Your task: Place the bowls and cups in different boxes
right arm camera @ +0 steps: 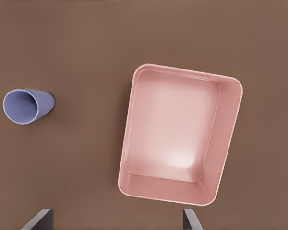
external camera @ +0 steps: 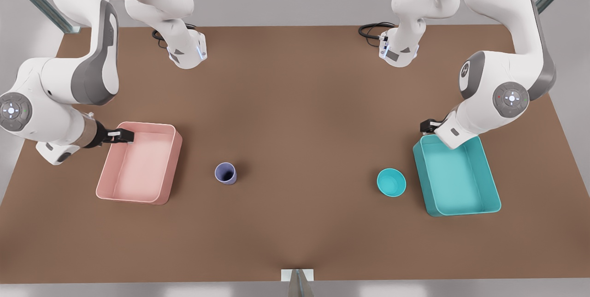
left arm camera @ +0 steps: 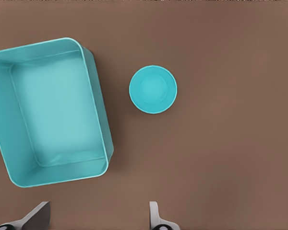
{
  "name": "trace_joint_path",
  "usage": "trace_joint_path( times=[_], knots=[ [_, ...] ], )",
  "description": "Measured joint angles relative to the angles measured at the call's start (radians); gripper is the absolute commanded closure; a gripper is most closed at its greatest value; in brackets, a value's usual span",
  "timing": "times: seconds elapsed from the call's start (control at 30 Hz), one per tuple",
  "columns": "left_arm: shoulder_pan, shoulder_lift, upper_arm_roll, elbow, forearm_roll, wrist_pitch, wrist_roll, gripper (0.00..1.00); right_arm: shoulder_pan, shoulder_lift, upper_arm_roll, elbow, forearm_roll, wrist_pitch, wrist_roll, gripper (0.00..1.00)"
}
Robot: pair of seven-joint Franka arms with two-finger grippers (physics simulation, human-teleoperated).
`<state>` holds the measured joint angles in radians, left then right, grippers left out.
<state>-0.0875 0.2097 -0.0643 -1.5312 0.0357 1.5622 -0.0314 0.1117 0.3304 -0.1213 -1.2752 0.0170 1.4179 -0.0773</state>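
Note:
The teal bowl (external camera: 391, 182) (left arm camera: 153, 89) stands upright on the brown table, just beside the teal box (external camera: 465, 211) (left arm camera: 98, 110), which is empty. My left gripper (external camera: 428, 125) (left arm camera: 96, 215) hovers open over that box's far end, at the front view's right. The lavender-blue cup (external camera: 226, 173) (right arm camera: 26, 106) stands upright near the table's middle, apart from the empty pale pink box (external camera: 146, 124) (right arm camera: 225, 139). My right gripper (external camera: 124, 136) (right arm camera: 116, 219) hangs open over the pink box's far edge, at the front view's left. Neither gripper holds anything.
Both arm bases with black cables (external camera: 374, 30) sit at the table's back edge. A small grey bracket (external camera: 297, 276) is at the middle of the front edge. Bare brown table (external camera: 304, 158) stretches between the cup and the bowl.

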Motion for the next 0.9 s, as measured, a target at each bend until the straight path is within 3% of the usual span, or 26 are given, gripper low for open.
trace_joint_path(
  times=[0.13,0.27,0.4,0.6,0.9],
  knots=[
    [-0.038,0.056,-0.003,0.001,0.002,0.023,-0.006,0.00,0.025,0.053,0.009,0.012,0.005,0.020,-0.011,0.00],
    [-0.184,0.326,-0.006,0.058,0.075,0.179,-0.033,0.00,0.119,0.192,0.014,0.020,0.056,0.113,-0.016,0.00],
    [-0.242,0.480,-0.007,0.064,0.252,0.315,-0.078,0.00,0.200,0.321,0.014,0.006,0.086,0.248,-0.011,0.00],
    [-0.257,0.553,-0.008,0.060,0.397,0.409,-0.148,0.00,0.260,0.387,0.014,-0.053,0.108,0.418,0.012,0.00],
    [-0.237,0.609,-0.008,0.029,0.400,0.486,-0.218,0.00,0.271,0.367,0.014,-0.229,0.120,0.587,0.044,0.00]
  ],
)
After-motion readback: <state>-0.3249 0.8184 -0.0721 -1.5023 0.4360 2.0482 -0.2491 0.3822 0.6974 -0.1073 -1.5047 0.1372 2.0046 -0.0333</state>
